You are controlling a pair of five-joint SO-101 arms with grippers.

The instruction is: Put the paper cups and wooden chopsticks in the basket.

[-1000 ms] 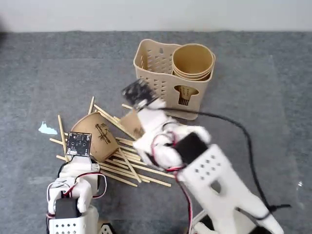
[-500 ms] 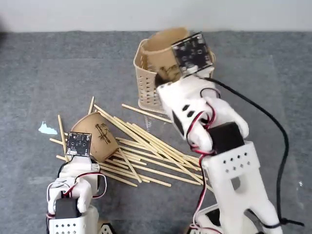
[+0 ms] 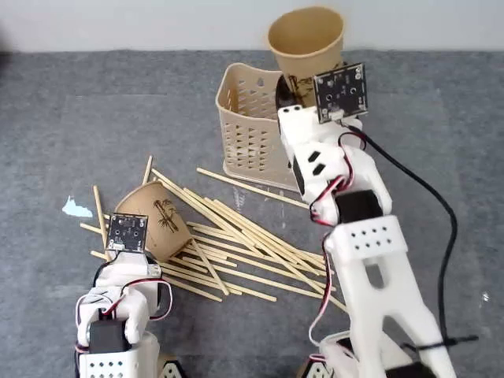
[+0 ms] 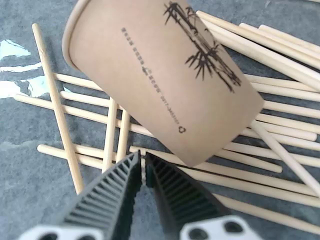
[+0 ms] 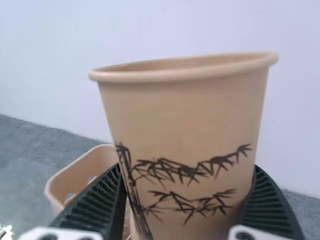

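Note:
My right gripper (image 5: 182,202) is shut on an upright paper cup (image 5: 186,135) with a bamboo print. It holds this cup (image 3: 305,38) high above the far right corner of the beige basket (image 3: 250,126). A second paper cup (image 3: 160,218) lies on its side among several wooden chopsticks (image 3: 244,236) scattered on the grey mat. The left gripper (image 4: 141,159) is shut on nothing, its tips just short of the lying cup (image 4: 165,80) and above crossed chopsticks (image 4: 60,110). The right arm hides the basket's right half.
A small blue-white scrap (image 3: 76,208) lies on the mat left of the pile. The right arm's black cable (image 3: 442,213) loops over the mat at the right. A pale wall runs along the back edge.
The right arm has lifted a cup from the chopstick pile up to above the basket. The left arm has not moved.

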